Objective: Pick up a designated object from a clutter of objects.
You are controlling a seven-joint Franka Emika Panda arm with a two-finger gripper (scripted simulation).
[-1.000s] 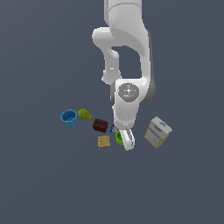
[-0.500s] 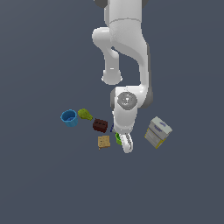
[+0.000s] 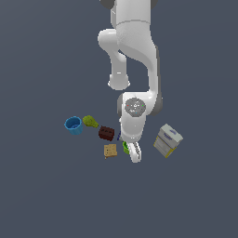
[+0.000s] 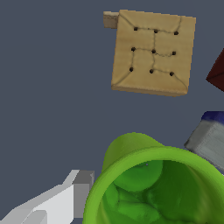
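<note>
Arm [image 3: 135, 69] comes down from top centre of the exterior view, wrist low over the clutter just below frame centre. White-yellow box [image 3: 167, 140] sits right of centre, well apart from the rest. Blue cup [image 3: 73, 125] is far left of the group, olive lump [image 3: 90, 122] just beside it, then brown block [image 3: 106, 133], tan square [image 3: 110, 150] below that.

Green cup [image 3: 125, 148] is mostly hidden behind the gripper [image 3: 135, 154]; only a sliver shows at the hand's left edge, next to the tan square.

Wrist view: green cup [image 4: 153, 183] fills the lower centre and right, mouth toward camera, darker green inside. One grey-white finger [image 4: 65, 199] sits just outside its rim at lower left, touching or nearly so. Other finger isn't visible, so can't tell jaw width or whether it has the cup. Tan square [image 4: 152, 52] is at top, blue-white bottle [image 4: 209, 138] at right edge near the cup.
</note>
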